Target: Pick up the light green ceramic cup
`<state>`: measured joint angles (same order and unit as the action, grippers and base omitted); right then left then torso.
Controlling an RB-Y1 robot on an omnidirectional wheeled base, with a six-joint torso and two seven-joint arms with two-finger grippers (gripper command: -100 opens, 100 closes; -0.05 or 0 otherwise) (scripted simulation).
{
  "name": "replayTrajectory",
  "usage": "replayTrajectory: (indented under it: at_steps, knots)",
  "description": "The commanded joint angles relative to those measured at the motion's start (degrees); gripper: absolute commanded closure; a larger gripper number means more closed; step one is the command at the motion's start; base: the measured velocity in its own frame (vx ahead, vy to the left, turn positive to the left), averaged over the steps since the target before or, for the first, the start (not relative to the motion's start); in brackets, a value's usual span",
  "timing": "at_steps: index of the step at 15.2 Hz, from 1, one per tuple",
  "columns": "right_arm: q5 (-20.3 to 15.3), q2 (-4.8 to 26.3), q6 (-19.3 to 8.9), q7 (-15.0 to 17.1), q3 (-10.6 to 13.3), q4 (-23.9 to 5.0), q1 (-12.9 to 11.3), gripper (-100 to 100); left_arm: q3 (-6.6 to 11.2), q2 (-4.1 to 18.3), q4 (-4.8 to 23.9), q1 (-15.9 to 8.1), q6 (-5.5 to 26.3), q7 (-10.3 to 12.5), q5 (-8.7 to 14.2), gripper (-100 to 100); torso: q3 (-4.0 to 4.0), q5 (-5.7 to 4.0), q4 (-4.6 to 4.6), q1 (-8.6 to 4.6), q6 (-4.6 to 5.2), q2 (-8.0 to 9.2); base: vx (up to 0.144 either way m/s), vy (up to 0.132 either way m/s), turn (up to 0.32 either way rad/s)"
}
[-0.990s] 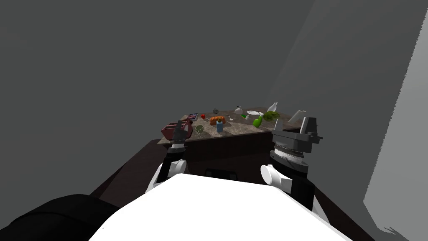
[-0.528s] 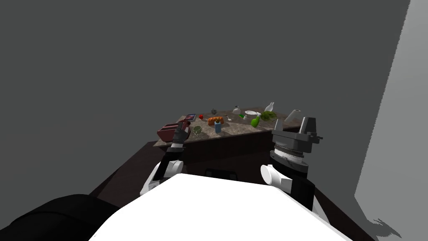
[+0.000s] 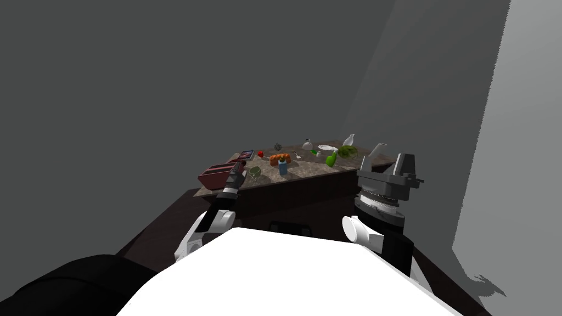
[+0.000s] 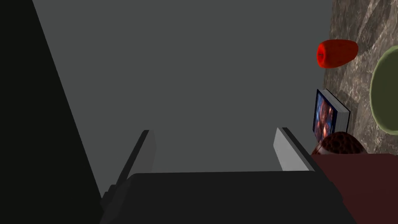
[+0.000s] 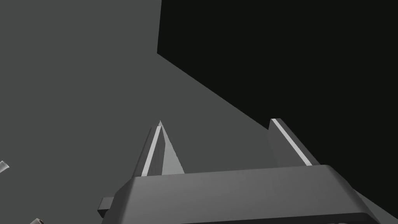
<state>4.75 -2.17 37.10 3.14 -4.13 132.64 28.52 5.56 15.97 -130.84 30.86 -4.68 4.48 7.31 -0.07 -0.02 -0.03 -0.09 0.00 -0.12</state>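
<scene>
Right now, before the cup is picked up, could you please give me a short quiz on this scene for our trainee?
1. True or false: the left tool is shut on the light green cup.
2. The right tool is: A open and empty; B shut on the cup; C shut on nothing.
3. Fill in: on the table, between the red object and the dark red tray, lies a ____.
Key: 1 false, it stands open beside the cup; 2 A; 3 book.
</scene>
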Motion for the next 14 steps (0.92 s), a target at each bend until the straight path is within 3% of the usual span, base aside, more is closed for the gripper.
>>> replayTrajectory:
  at_steps: [1, 5, 6, 8, 9, 11, 12, 14]
  knots:
    - [0.0, 0.0, 0.0, 0.0, 0.0, 0.0, 0.0, 0, 0.88, 1.2, 0.1, 0.3, 2.9, 1.3, 0.9, -100, 0.0, 0.0, 0.0, 0.0, 0.0, 0.0, 0.024, -0.023, -0.063]
    - [0.0, 0.0, 0.0, 0.0, 0.0, 0.0, 0.0, 0, 1.8, 2.4, 0.3, 0.4, 6.7, 2.6, 1.8, -100, 0.0, -0.01, 0.0, -0.03, 0.01, 0.0, 0.026, -0.025, -0.073]
    - [0.0, 0.0, 0.0, 0.0, 0.0, 0.0, 0.0, 0, 2.74, 3.6, 0.5, 0.6, 8.4, 3.9, 2.8, -100, 0.01, 0.0, 0.0, 0.0, 0.0, 0.01, 0.026, -0.024, -0.074]
    - [0.0, 0.0, 0.0, 0.0, 0.0, 0.0, 0.0, 0, 2.74, 3.6, 0.5, 0.6, 9.7, 3.9, 2.8, -100, 0.0, 0.0, 0.0, -0.01, 0.01, 0.0, 0.024, -0.02, -0.056]
    - [0.0, 0.0, 0.0, 0.0, 0.0, 0.0, 0.0, 0, 3.71, 4.8, 0.7, 0.7, 11.4, 5.2, 3.7, -100, 0.01, 0.0, 0.0, 0.0, 0.0, 0.02, 0.025, -0.022, -0.074]
    - [0.0, 0.0, 0.0, 0.0, 0.0, 0.0, 0.0, 0, 3.71, 4.8, 0.7, 0.7, 12.7, 5.2, 3.7, -100, 0.01, 0.0, 0.0, -0.01, 0.01, 0.01, 0.024, -0.02, -0.05]
    - [0.0, 0.0, 0.0, 0.0, 0.0, 0.0, 0.0, 0, 4.7, 5.9, 1.0, 0.9, 14.7, 6.5, 4.7, -100, 0.01, 0.0, 0.01, 0.0, 0.0, 0.02, 0.027, -0.023, -0.088]
    - [0.0, 0.0, 0.0, 0.0, 0.0, 0.0, 0.0, 0, 4.7, 5.9, 1.0, 0.9, 15.9, 6.5, 4.7, -100, 0.01, 0.0, 0.0, -0.01, 0.0, 0.01, 0.024, -0.019, -0.055]
